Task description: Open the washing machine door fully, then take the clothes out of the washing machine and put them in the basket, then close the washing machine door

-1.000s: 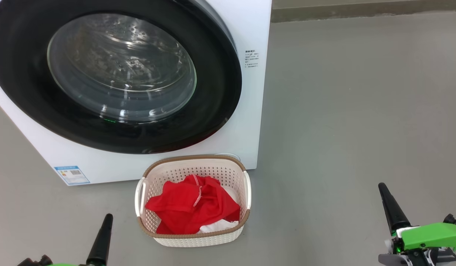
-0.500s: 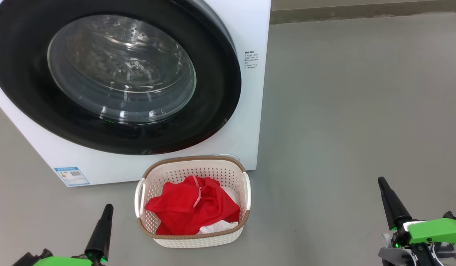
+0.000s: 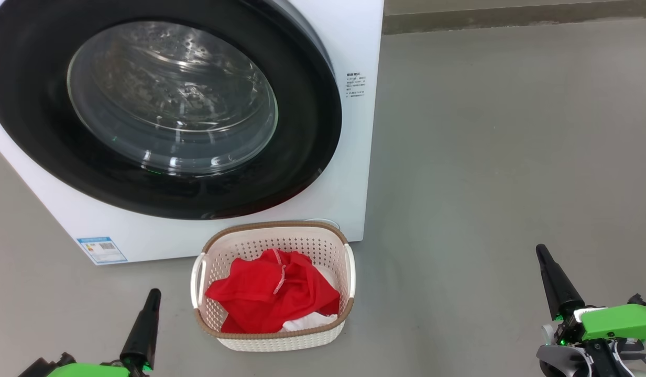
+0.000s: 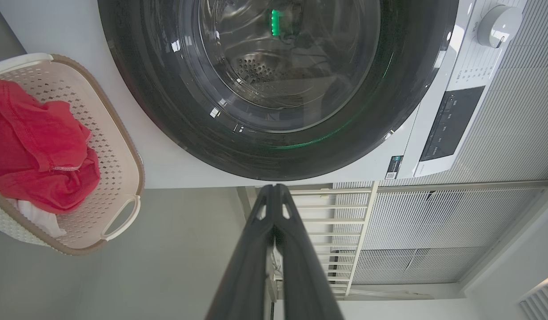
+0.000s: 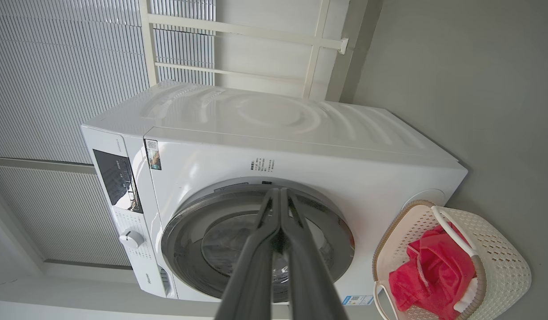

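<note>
Door (image 3: 160, 104) appearing shut on washer (image 3: 354, 47), upper left; clothes (image 3: 270, 298) lying in basket (image 3: 273, 226), bottom centre. L gripper (image 3: 153, 296) lower left, R gripper (image 3: 540, 251) lower right, both clenched, holding nothing. Risk: door maybe not seating fully, creeping ajar unnoticed.

We see the washing machine door (image 3: 165, 99) closed on the white washing machine (image 3: 354, 157); red clothes (image 3: 270, 298) lie in the basket (image 3: 281, 343) just before its front.
</note>
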You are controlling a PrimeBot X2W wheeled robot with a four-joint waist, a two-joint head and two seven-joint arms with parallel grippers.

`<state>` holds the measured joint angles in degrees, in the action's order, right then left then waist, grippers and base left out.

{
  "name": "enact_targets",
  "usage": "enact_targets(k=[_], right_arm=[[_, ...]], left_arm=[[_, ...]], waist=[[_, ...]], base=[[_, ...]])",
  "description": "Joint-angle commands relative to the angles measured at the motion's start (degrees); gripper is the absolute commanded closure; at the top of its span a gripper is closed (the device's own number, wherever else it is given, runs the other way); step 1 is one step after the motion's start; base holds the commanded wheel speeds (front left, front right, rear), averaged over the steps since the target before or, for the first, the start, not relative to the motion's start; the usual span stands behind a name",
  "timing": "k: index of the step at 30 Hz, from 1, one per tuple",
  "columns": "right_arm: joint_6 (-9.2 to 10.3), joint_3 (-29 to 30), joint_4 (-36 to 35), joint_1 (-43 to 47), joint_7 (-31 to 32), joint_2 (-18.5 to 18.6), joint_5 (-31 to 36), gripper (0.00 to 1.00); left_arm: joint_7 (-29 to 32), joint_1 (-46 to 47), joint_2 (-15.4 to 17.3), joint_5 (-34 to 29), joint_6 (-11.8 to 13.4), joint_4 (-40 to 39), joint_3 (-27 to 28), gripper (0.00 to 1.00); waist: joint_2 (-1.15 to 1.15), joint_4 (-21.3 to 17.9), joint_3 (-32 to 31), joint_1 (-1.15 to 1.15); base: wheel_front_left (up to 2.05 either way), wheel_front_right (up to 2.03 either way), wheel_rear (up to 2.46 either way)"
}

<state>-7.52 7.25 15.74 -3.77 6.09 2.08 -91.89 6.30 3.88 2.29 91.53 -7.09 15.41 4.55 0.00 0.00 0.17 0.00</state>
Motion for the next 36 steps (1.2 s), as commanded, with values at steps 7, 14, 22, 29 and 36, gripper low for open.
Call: enact_targets(k=[7, 14, 22, 29, 36], right_arm=[[0.03, -0.8, -1.7, -2.4, 0.3, 0.9, -0.3, 1.0], [0.03, -0.8, -1.7, -2.4, 0.3, 0.9, -0.3, 1.0], [0.03, -0.8, -1.7, -2.4, 0.4, 0.9, -0.3, 1.0], [0.03, -0.8, -1.7, -2.4, 0.4, 0.9, -0.3, 1.0], [0.03, -0.8, -1.7, -2.4, 0.4, 0.9, -0.3, 1.0]], left_arm=[[0.2, 2.3, 0.6, 0.6, -0.4, -1.4, 2.0, 1.0], [0.2, 2.3, 0.6, 0.6, -0.4, -1.4, 2.0, 1.0], [0.2, 2.3, 0.6, 0.6, -0.4, -1.4, 2.0, 1.0], [0.2, 2.3, 0.6, 0.6, -0.4, -1.4, 2.0, 1.0], [0.2, 2.3, 0.6, 0.6, -0.4, -1.4, 2.0, 1.0]], waist=[[0.0, 0.0, 0.0, 0.0], [0.0, 0.0, 0.0, 0.0], [0.0, 0.0, 0.0, 0.0], [0.0, 0.0, 0.0, 0.0], [0.0, 0.0, 0.0, 0.0]], base=[[0.0, 0.0, 0.0], [0.0, 0.0, 0.0], [0.0, 0.0, 0.0], [0.0, 0.0, 0.0], [0.0, 0.0, 0.0]])
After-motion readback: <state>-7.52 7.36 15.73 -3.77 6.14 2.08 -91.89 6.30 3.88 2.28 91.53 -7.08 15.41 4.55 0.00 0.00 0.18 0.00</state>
